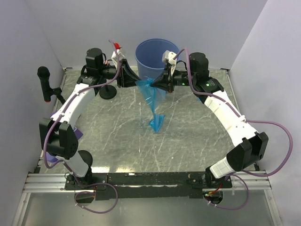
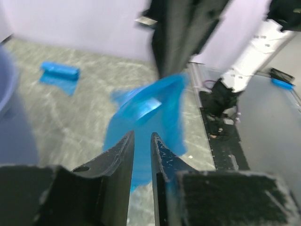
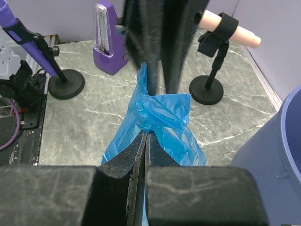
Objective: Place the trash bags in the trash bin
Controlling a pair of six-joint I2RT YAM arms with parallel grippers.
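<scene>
trash bag [image 1: 151, 96] hangs in front of trash bin [image 1: 146, 61], tail on worktop [image 1: 188, 132] | right fingers [image 3: 134, 153] clamped on its top; left fingers [image 2: 120, 155] a slit apart, hold unclear | light, flimsy, slippery: I'd pinch the bunched top

No legible text, no readable labels, brands, numbers or signs

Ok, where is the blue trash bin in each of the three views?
Top external: trash bin at top centre.
Left wrist: trash bin blurred at the left edge.
Right wrist: trash bin in the lower right corner.
Shared landmark: the hanging blue trash bag, central in every view.
</scene>
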